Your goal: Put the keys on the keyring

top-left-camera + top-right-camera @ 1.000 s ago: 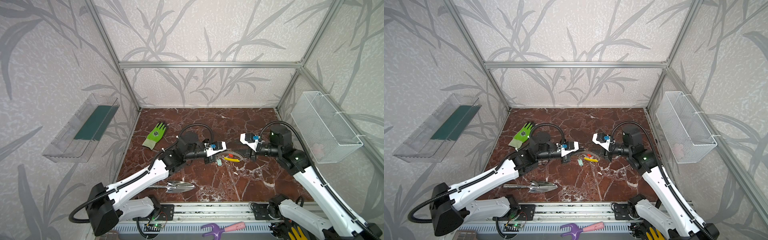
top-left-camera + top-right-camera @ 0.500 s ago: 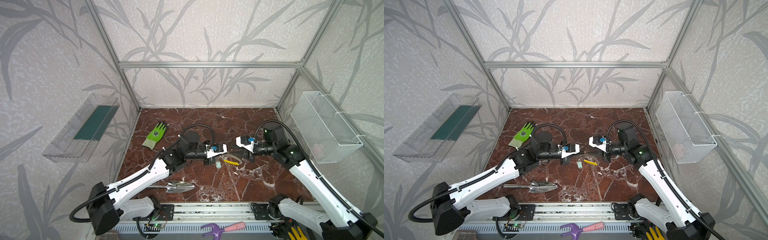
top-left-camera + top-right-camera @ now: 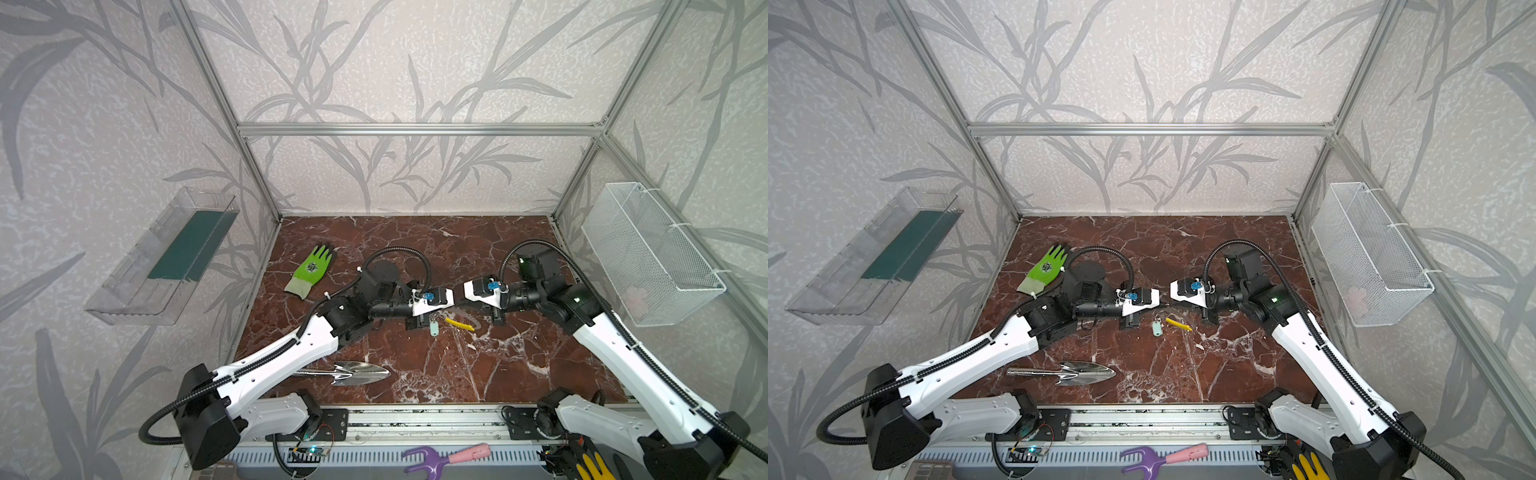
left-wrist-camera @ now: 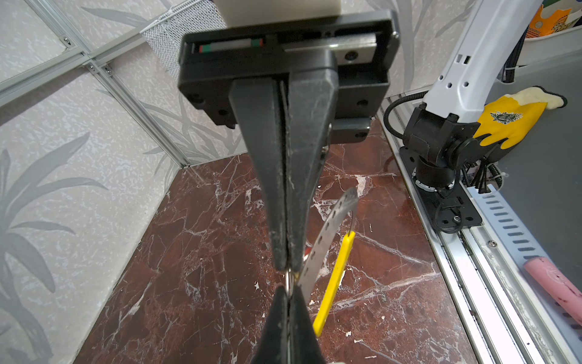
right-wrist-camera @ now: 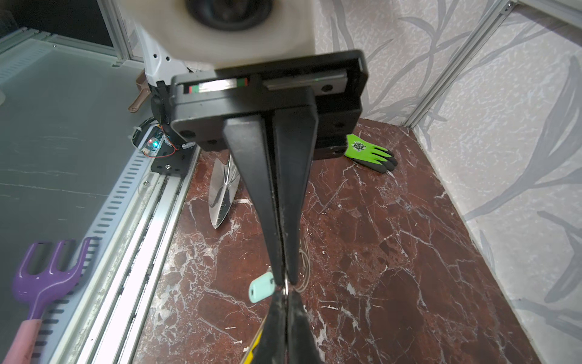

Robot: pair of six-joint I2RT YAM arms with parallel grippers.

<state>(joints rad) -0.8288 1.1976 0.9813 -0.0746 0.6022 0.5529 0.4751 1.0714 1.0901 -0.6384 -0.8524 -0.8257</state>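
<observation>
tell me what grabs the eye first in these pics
Left tool and right tool, both shut, meet tip to tip over the middle of the red marble floor, with the yellow-marked keyring and a mint-green key tag right at the tips. A bright green glove lies at the far left, a shiny trowel near the front left.

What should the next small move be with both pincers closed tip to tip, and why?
Probably hold the left pincer steady and ease the right pincer back slightly to test its grip. Both are shut tip to tip, the mint-green tag dangles beside the tips, and the keyring with its yellow segment hangs beside them; what each pinches is hidden.
</observation>
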